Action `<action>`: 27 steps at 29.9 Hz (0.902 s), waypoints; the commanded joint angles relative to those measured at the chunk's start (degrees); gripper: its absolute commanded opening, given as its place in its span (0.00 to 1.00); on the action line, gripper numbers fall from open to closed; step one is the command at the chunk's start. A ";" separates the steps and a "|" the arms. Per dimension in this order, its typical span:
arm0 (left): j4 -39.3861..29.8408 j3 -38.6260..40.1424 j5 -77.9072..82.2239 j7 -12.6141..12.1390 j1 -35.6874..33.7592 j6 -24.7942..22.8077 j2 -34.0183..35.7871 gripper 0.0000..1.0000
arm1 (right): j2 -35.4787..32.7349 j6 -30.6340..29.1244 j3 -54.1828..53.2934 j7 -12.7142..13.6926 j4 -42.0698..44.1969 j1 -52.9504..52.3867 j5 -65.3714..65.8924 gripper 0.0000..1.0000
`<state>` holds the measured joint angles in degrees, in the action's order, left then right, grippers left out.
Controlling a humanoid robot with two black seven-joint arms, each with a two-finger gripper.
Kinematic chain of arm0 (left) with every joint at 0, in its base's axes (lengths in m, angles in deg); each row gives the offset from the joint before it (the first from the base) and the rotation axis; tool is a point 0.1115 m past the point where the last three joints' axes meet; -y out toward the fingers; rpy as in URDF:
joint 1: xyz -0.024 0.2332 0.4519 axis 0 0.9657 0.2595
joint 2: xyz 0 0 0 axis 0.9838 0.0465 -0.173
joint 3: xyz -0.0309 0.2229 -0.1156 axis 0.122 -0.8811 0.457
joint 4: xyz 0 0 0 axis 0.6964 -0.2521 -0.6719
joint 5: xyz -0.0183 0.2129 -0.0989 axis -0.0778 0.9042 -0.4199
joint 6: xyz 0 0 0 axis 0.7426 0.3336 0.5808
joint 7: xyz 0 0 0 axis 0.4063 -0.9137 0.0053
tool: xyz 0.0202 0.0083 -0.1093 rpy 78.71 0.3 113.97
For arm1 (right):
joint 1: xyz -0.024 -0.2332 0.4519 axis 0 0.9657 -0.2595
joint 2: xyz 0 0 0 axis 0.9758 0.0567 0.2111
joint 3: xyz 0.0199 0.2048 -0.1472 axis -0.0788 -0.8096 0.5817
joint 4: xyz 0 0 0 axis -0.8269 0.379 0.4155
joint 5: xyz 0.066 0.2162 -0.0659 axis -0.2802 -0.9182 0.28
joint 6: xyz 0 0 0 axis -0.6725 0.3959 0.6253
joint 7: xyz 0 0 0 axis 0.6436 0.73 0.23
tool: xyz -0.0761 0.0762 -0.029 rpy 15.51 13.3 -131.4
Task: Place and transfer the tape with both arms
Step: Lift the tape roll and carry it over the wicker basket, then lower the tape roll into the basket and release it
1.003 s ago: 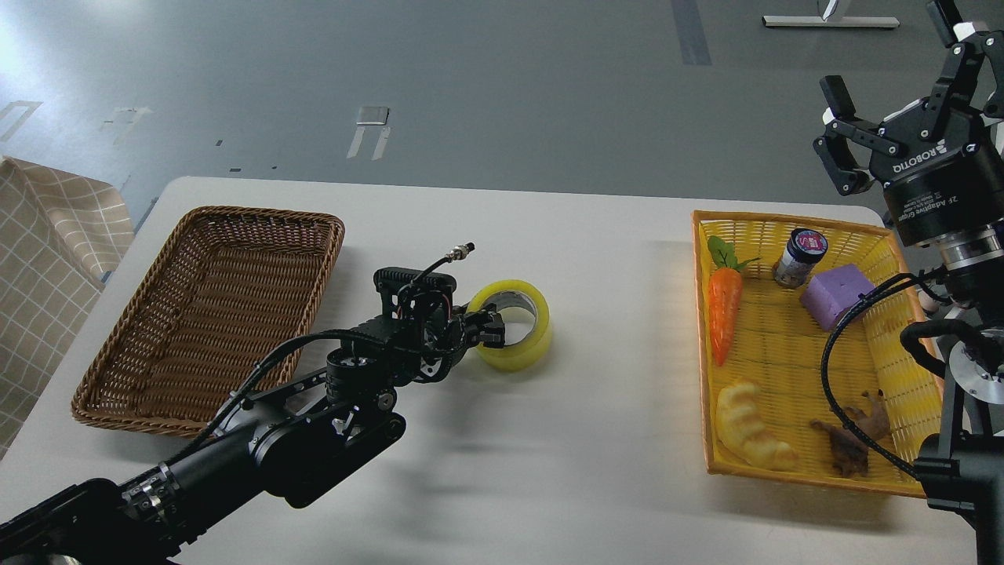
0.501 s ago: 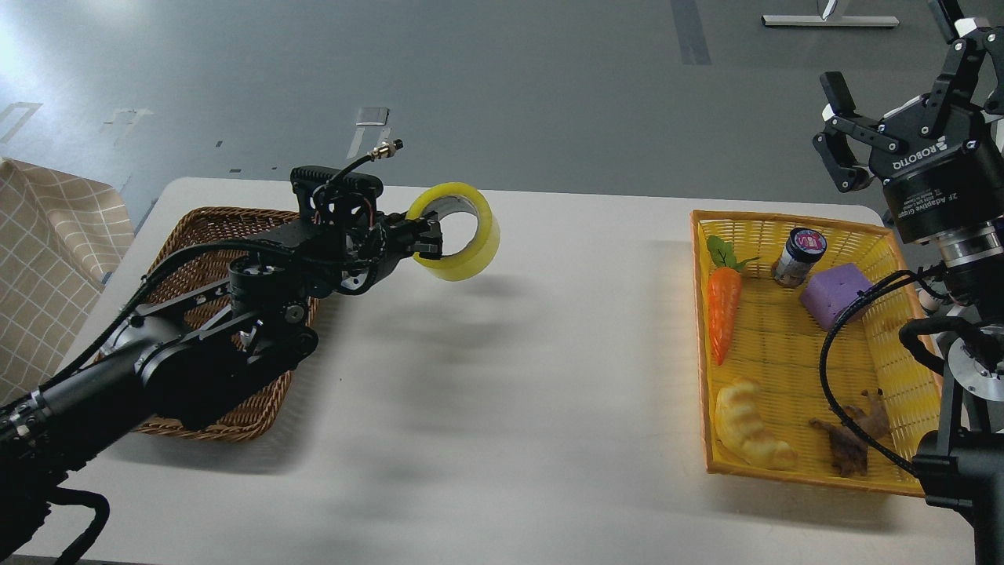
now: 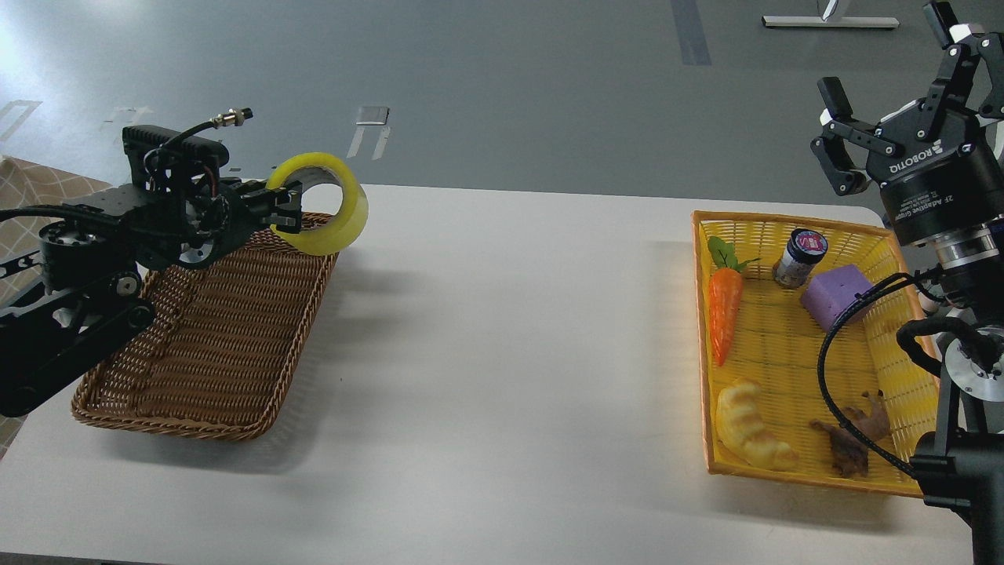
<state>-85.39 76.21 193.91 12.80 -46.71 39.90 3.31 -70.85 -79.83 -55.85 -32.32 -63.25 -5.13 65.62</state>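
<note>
Tape (image 3: 328, 205) hangs in the air over the far-right corner of the brown basket (image 3: 196, 345), clear of the weave below it. The left gripper (image 3: 286, 210) pinches the roll through its wall — one finger inside the core, one outside — so the ring stands on edge with its open hole facing the camera. That hold looks chosen for a carry: the roll cannot slip off sideways, and it can be let go straight down into the basket.

Judging by the position, the drop-off is the step in hand; the roll is above the rim rather than over the middle, so it probably needs to travel a little further left before release.

On the far side of the table (image 3: 510, 329), the right gripper (image 3: 894, 94) is raised high above the yellow basket (image 3: 784, 345), fingers spread and holding nothing — seemingly parked out of the way. Below it lie a carrot (image 3: 723, 310), a jar (image 3: 798, 256), a purple block (image 3: 835, 294), a croissant toy (image 3: 749, 428) and a brown figure (image 3: 853, 439), all apart from one another.
</note>
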 commanded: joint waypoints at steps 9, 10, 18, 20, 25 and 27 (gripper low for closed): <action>0.97 -0.75 0.24 3.59 7.03 4.04 4.36 0.01 | -0.23 0.00 0.00 0.00 -0.08 0.80 -0.09 1.00; 1.06 -0.75 0.33 3.94 7.21 4.13 4.36 0.01 | -0.23 0.00 0.00 0.00 -0.17 0.88 -0.09 1.00; 4.40 -0.75 0.42 8.16 8.44 6.50 5.94 0.01 | 0.04 0.00 0.09 0.00 -0.61 1.06 -0.09 1.00; 5.98 -0.83 0.42 9.22 8.79 7.55 6.30 0.01 | 0.04 0.00 0.09 0.00 -0.61 1.06 -0.09 1.00; 8.79 -0.75 0.33 11.76 11.34 9.57 7.18 0.01 | 0.04 0.00 0.09 0.00 -0.61 1.06 -0.09 1.00; 9.23 -0.75 0.42 12.30 12.74 10.28 7.35 0.02 | 0.12 0.00 0.09 0.00 -0.52 0.97 -0.09 1.00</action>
<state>-77.14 75.45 194.31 23.97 -35.89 48.98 10.34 -70.81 -79.83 -55.75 -32.32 -63.87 -4.08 65.53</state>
